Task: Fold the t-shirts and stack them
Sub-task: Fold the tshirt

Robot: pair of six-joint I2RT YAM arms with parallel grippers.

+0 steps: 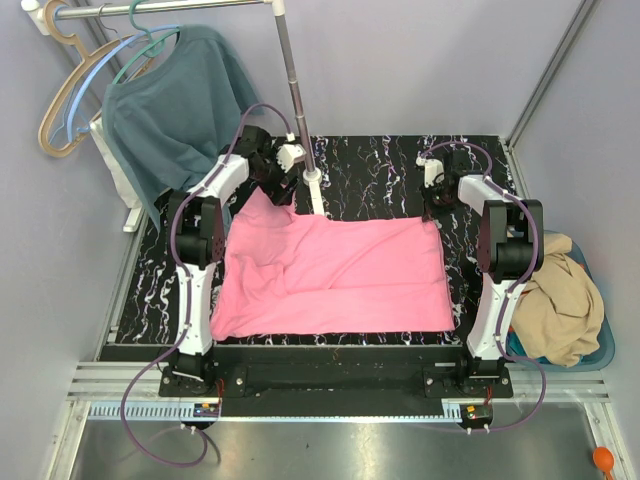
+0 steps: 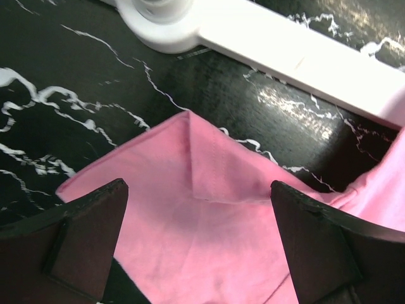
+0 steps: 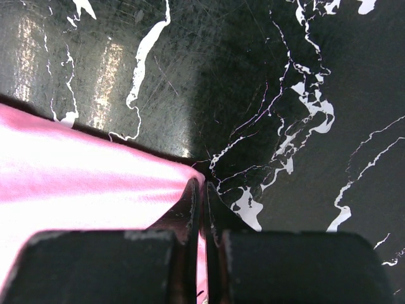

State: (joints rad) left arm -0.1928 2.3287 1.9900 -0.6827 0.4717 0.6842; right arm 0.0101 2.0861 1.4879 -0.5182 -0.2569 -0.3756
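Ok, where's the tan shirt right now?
Top view: the tan t-shirt is heaped in the blue bin right of the table, just beside the right arm.

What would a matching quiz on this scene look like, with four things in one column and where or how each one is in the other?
Things:
1. pink t-shirt
2. teal shirt
3. tan t-shirt
4. left gripper

Place or state:
A. hanging on a hanger
B. jaws wide open
C. spread on the table
D. heaped in the blue basket

Pairs: 1-C, 2-A, 3-D, 4-B.
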